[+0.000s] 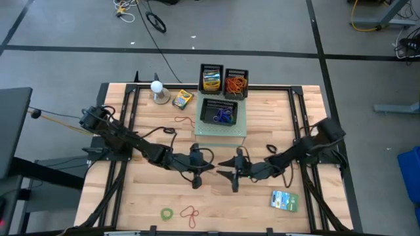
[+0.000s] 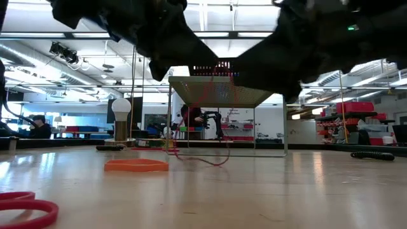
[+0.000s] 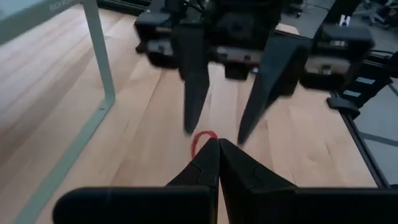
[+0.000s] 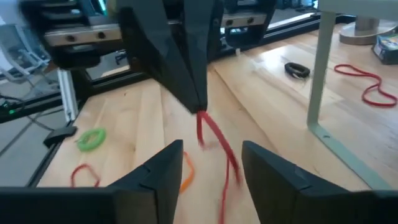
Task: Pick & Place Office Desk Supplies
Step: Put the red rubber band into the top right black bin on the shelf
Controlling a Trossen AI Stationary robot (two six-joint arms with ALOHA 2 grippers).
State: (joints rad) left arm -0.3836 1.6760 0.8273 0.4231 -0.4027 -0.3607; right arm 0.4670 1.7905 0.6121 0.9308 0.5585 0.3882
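Left hand [image 4: 200, 107] pinched shut on a red band [image 4: 214, 140], mid-tabletop [image 1: 275, 111], just in front of the green stand. The band dangles from its fingertips. Right hand [image 3: 214, 134] faces it close by, fingers spread, holding nothing; the band hangs between or just ahead of them.

Step in hand, by my reading: band is passing from the left hand to the right.

To do it well: left should keep its pinch and hold still until the right closes on the band, then open. Right should close on the band and take it over. Then carry over the stand to the bins [image 1: 224, 82]; the orange-band bin is a likely target.

Hard to make out:
- Low view: both hands are dark masses overhead; band is only a thin red line.
- High view: band is not resolvable between the hands.
- Whether the loop touches the tabletop: cannot tell.
- Loose bands [image 1: 190, 215], a green ring [image 1: 167, 213] and a packet [image 1: 284, 200] lie near the front edge.
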